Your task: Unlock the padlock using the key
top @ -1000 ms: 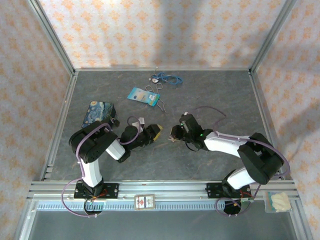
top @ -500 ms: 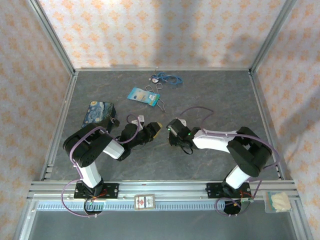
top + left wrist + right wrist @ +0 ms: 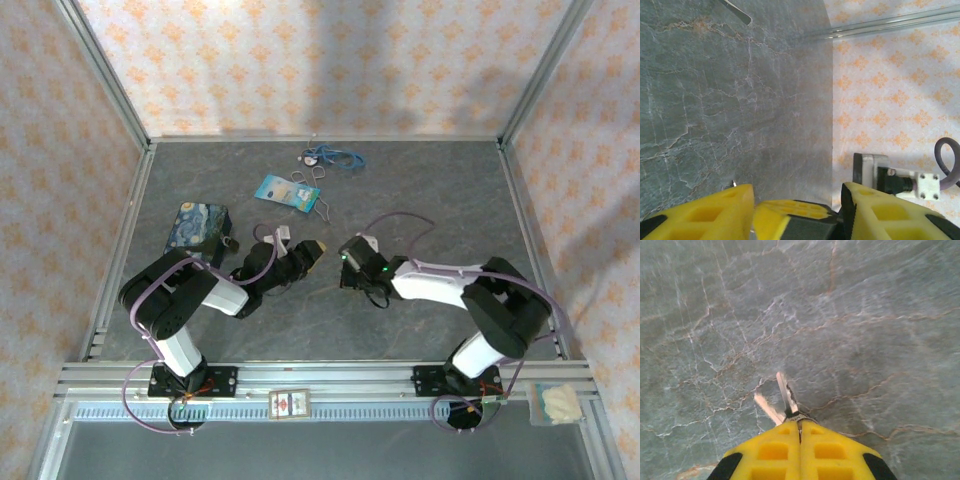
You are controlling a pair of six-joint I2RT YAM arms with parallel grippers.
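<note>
While the right gripper (image 3: 800,427) clamps the key (image 3: 786,392), the left gripper (image 3: 312,252) near the blue card (image 3: 285,191) cannot be read.

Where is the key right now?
The key pokes out of the shut right gripper in the right wrist view; from above, that gripper sits just right of the left gripper.

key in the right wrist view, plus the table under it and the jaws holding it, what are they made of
The key: thin metal, pale and silvery, by its bright glint. The table: grey veined stone look, matte; possibly printed laminate. The right gripper, jaws shut on the key: likely moulded yellow plastic, smooth, with recessed pockets.
</note>
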